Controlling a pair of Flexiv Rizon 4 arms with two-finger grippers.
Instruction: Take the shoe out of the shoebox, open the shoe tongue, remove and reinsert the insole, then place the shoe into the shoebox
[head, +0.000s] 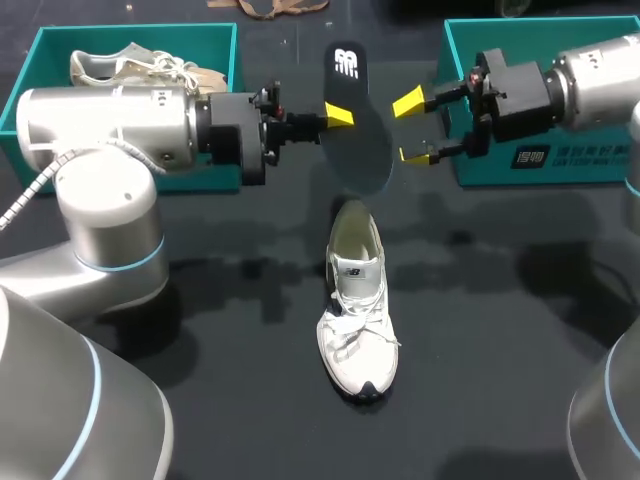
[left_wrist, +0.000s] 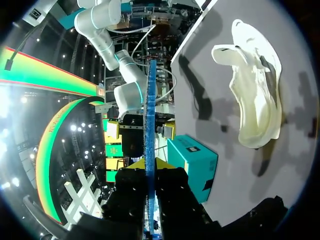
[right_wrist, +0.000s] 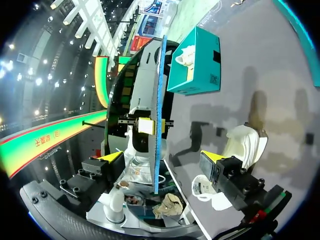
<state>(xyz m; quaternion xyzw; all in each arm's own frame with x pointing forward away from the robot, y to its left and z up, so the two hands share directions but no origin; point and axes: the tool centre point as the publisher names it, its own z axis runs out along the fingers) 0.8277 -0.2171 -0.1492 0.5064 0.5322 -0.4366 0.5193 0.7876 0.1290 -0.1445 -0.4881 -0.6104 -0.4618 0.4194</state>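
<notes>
My left gripper (head: 338, 117) is shut on the edge of the black insole (head: 352, 120) and holds it in the air above the table's middle. The left wrist view shows the insole (left_wrist: 149, 150) edge-on, rising from between the fingers of the left gripper (left_wrist: 150, 167). My right gripper (head: 412, 128) stands open just right of the insole, not touching it. From the right wrist, the insole (right_wrist: 160, 110) stands ahead of the right gripper (right_wrist: 162, 157), in line with the gap between its fingers. The white shoe (head: 357, 300) lies on the table below, with its toe toward the front edge.
A teal shoebox (head: 130, 30) at the back left holds another pale shoe (head: 140, 65). A second teal box (head: 540, 165) stands at the back right, behind my right arm. Both wrist views show the white shoe (left_wrist: 255, 95) (right_wrist: 245, 142) on the dark table.
</notes>
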